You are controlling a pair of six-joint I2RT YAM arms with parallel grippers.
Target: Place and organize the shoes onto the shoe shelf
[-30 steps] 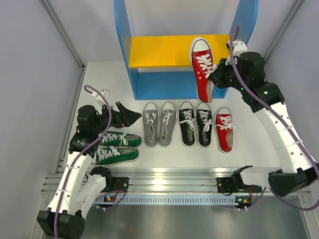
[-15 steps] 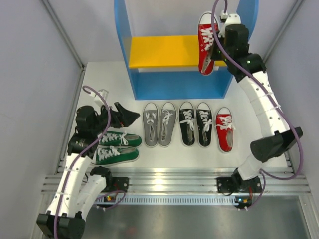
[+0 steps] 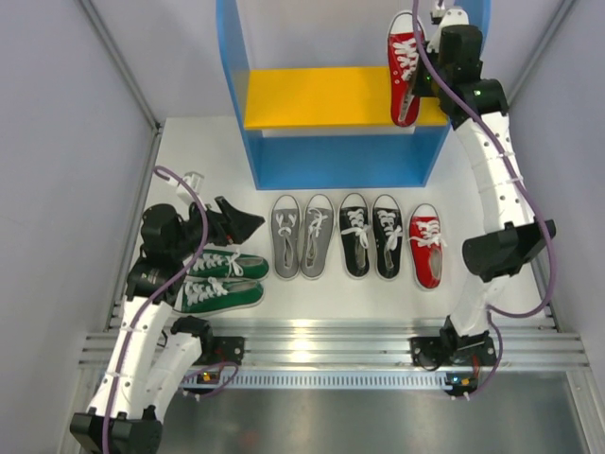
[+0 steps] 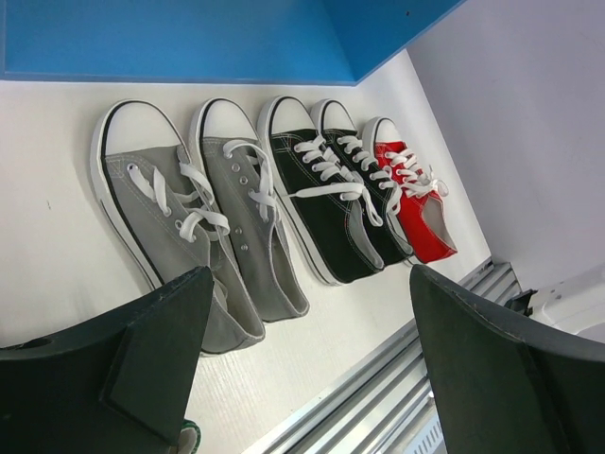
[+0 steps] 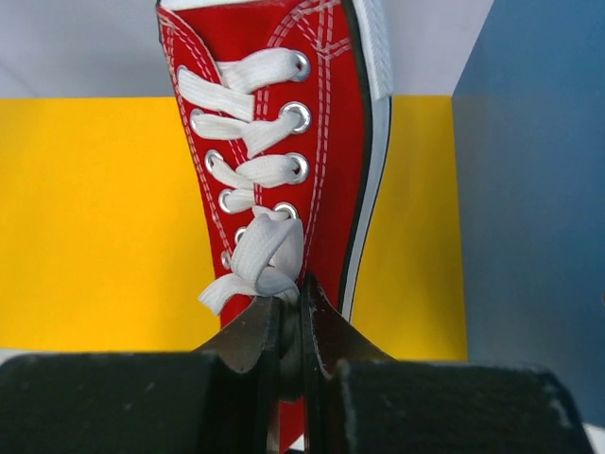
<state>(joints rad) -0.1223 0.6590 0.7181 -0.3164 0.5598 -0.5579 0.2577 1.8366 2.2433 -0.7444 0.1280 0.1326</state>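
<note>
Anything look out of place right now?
Only the green shoes stand out: they lie crosswise at far left, while the grey shoes, black shoes and red shoe in the row point at the shoe shelf. The other red shoe is in the right gripper. Nothing looks damaged.

My overhead camera sits above and behind the arms, looking down on the whole surface with the shelf at the far end. The left wrist camera looks low across that surface, past the left tool, at the row of shoes the overhead also shows. The right wrist camera sits close behind the right tool, facing the red shoe and yellow board, likewise seen from overhead.
</note>
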